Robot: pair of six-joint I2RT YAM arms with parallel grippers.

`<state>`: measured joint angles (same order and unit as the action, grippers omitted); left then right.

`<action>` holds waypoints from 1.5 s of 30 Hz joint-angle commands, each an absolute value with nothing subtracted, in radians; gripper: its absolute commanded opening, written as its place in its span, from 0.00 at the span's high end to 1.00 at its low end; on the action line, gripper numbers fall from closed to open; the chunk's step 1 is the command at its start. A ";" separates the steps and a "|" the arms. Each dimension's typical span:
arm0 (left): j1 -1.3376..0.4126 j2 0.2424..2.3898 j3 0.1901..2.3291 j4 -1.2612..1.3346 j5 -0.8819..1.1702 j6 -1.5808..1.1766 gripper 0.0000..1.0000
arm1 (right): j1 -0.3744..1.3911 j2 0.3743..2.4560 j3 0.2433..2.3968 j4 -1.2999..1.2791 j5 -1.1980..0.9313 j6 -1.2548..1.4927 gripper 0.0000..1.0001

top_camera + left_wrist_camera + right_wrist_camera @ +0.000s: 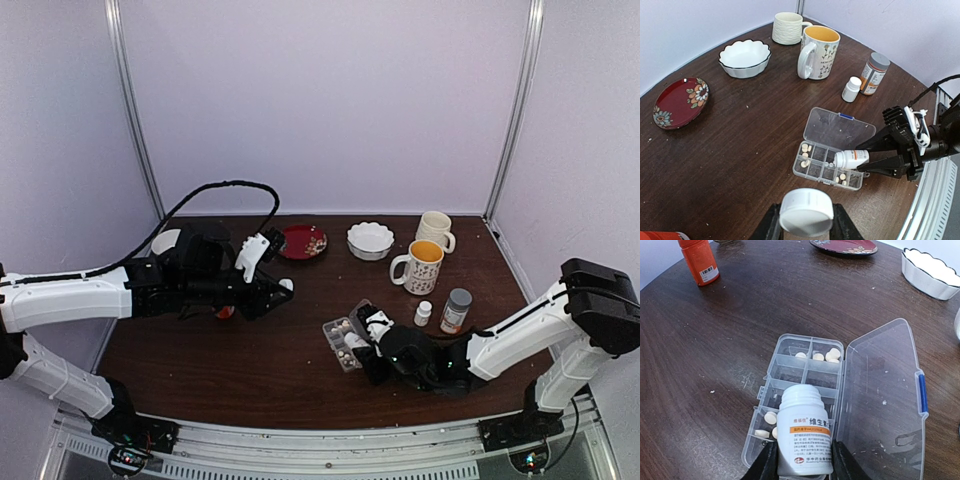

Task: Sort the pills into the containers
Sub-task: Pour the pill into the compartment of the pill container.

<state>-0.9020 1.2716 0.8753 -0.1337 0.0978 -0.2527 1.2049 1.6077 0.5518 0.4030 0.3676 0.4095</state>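
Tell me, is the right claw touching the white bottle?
Touching. The right wrist view shows the right gripper with fingers pressed against both sides of the white bottle.

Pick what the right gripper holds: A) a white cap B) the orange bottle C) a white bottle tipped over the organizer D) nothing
C: the right gripper clamps the bottle, tipped over the organizer; the cap sits in the left gripper.

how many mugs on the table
2. A cream ribbed mug stands at the far edge near the corner; a flowered mug with a yellow inside stands just in front of it. None seems hidden.
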 commanded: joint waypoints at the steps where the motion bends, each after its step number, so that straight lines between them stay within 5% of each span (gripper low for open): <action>1: -0.894 1.265 0.893 -0.106 0.109 -0.255 0.93 | 1.206 1.605 0.543 0.479 0.316 0.374 1.00; 45: -0.894 1.266 0.897 -0.110 0.112 -0.252 0.93 | 1.221 1.593 0.577 0.417 0.367 0.378 1.00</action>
